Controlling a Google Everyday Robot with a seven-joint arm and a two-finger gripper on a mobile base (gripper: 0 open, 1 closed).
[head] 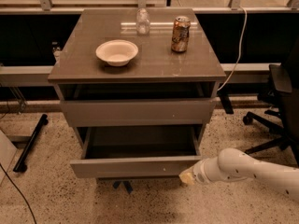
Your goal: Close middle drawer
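The middle drawer (133,167) is a wide grey handleless drawer with a tiny pale speck right of centre. It stands pulled out from the grey cabinet (70,73), and its deep box is open and looks empty. My gripper (188,177) is at the end of a white arm that comes in from the lower right. It sits against the right end of the drawer's front panel, low near the floor.
The drawer above (138,112) is slightly out. A white bowl (117,52), a soda can (180,34) and a small clear bottle (142,22) stand on the cabinet top. An office chair (278,101) is at the right, and a black stand leg (30,143) lies on the speckled floor at the left.
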